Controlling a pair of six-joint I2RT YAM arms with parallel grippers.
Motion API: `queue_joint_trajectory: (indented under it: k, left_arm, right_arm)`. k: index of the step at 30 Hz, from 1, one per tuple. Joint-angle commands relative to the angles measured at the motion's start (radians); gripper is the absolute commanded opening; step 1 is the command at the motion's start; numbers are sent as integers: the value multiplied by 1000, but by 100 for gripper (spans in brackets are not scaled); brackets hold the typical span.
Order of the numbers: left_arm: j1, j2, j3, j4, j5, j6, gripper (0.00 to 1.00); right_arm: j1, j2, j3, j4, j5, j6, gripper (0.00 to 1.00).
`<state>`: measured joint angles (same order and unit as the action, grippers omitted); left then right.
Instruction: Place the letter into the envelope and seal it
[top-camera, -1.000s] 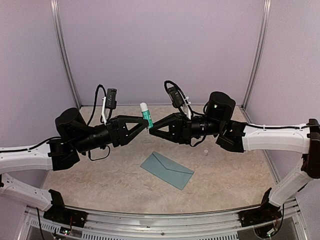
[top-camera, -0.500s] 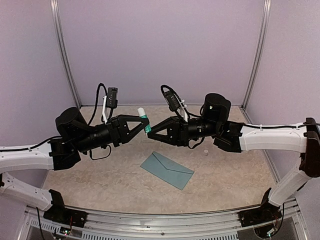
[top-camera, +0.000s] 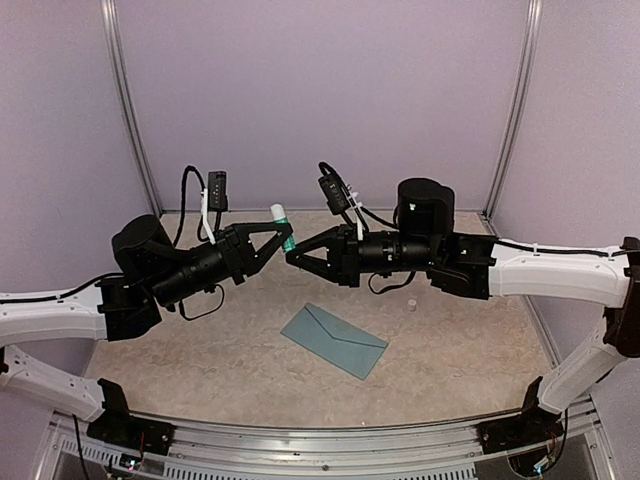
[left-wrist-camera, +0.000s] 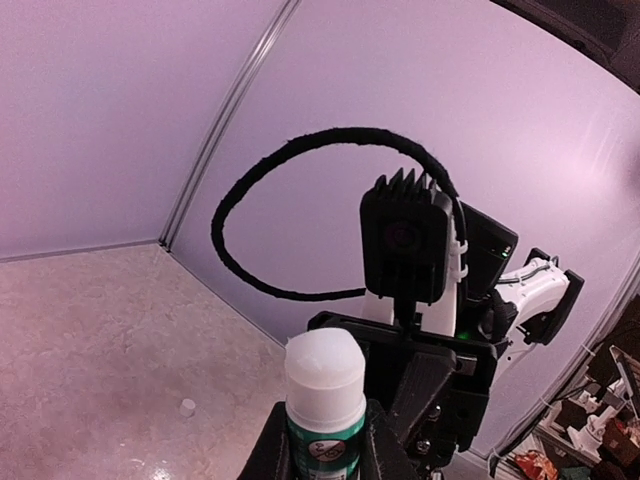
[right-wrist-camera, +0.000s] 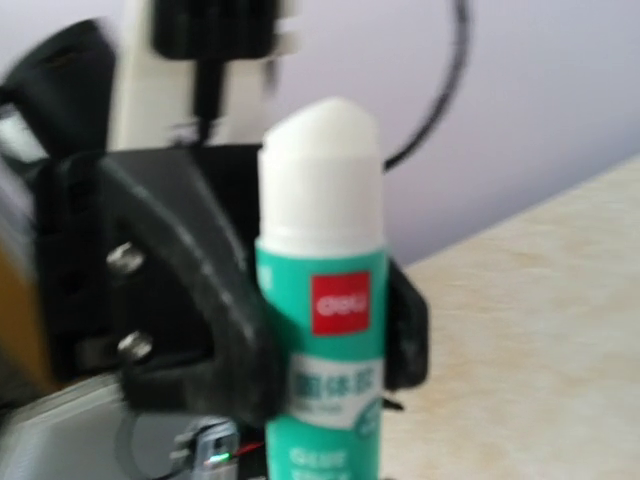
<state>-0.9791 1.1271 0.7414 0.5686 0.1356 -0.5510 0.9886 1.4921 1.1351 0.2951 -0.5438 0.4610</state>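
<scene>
The envelope (top-camera: 333, 340) lies flat on the table (top-camera: 200, 365), well below both grippers and touched by neither. Above the envelope, the left gripper (top-camera: 284, 240) is clamped around an uncapped glue stick (top-camera: 281, 222), which stands upright. The right gripper (top-camera: 292, 255) pinches the stick's lower end. A small white cap (top-camera: 410, 305) sits on the table to the right of the envelope, apart from it.

An uncapped green-and-white glue stick (top-camera: 283, 226) hangs above the beige table (top-camera: 200, 350), where a small white cap (top-camera: 410, 304) lies.
</scene>
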Motion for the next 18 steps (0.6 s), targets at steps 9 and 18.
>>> queue_joint_trajectory:
  k: [9, 18]
  left_arm:
    - [-60, -5, 21, -74, -230, -25, 0]
    - [-53, -8, 22, -98, -257, -54, 0]
  right_arm:
    - [144, 157, 310, -425, 929, -122, 0]
    - [137, 82, 246, -304, 767, -120, 16]
